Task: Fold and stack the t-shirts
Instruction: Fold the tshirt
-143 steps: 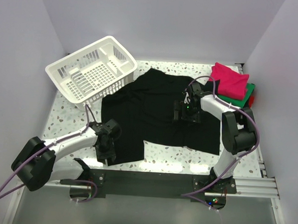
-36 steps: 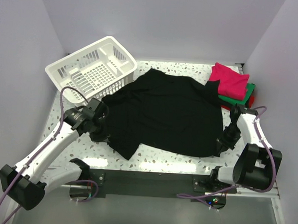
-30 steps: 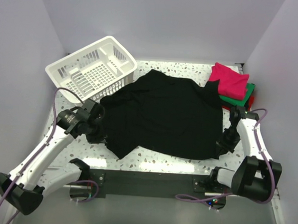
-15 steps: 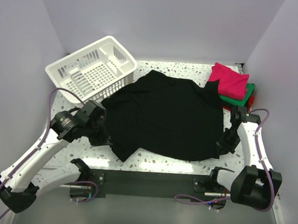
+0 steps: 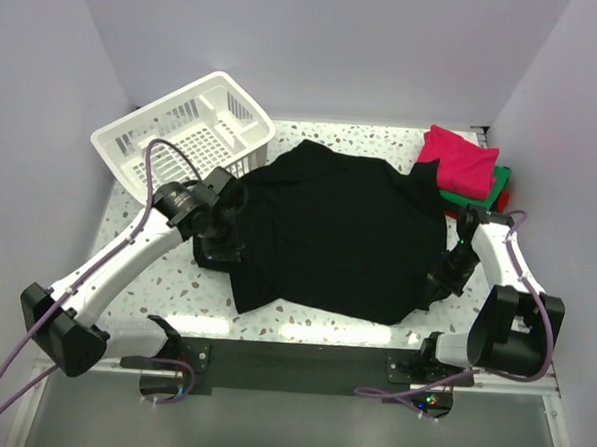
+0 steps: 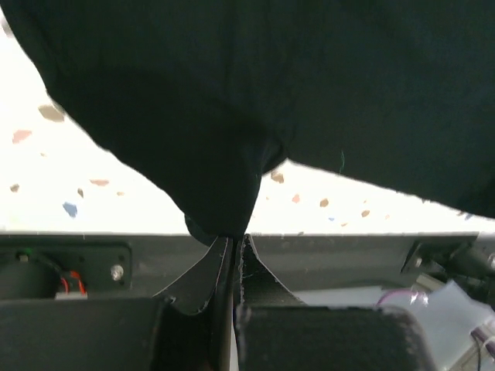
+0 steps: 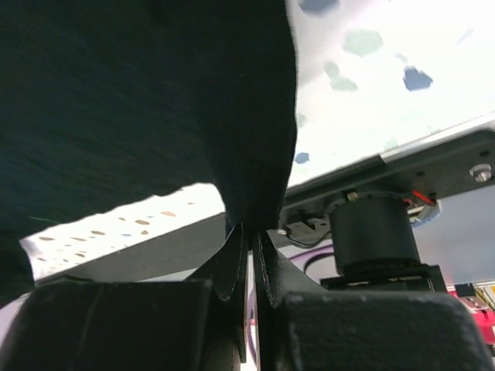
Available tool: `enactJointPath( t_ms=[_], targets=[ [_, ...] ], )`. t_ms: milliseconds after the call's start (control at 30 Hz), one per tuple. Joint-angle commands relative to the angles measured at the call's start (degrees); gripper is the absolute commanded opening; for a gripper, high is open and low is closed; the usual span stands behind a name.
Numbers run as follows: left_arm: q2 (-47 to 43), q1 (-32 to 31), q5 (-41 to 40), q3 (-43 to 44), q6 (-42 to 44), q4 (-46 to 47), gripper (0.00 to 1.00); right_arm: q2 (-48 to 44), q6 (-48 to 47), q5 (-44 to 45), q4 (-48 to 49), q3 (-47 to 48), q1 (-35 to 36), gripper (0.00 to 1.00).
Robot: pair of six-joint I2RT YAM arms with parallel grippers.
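Speckled white tabletop (image 5: 145, 281) carries the large plain black cloth t-shirt (image 5: 338, 231) at its centre. The left gripper (image 6: 234, 241) and right gripper (image 7: 249, 230), each pinched tight on a lower corner, have swung inward, narrowing the cloth, which looks like the start of a fold.
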Motion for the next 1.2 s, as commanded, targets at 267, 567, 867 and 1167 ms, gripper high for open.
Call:
enactJointPath(
  t_ms=[267, 567, 867, 1167],
  targets=[
    [11.6, 9.2, 0.5, 10.5, 13.6, 12.1, 0.00, 13.1, -2.8, -3.5, 6.3, 15.3, -3.0, 0.00],
    [19.8, 13.5, -0.6, 19.6, 18.2, 11.3, 0.00, 25.7, -4.7, -4.1, 7.7, 24.6, -3.9, 0.00],
    [21.8, 17.5, -0.1, 21.6, 21.9, 11.9, 0.00, 29.0, -4.5, -3.7, 6.9, 30.3, -4.3, 0.00],
    [25.3, 18.5, -0.4, 24.7, 24.1, 12.0, 0.00, 29.5, -5.2, -2.8, 6.5, 31.5, -5.6, 0.00]
  ],
)
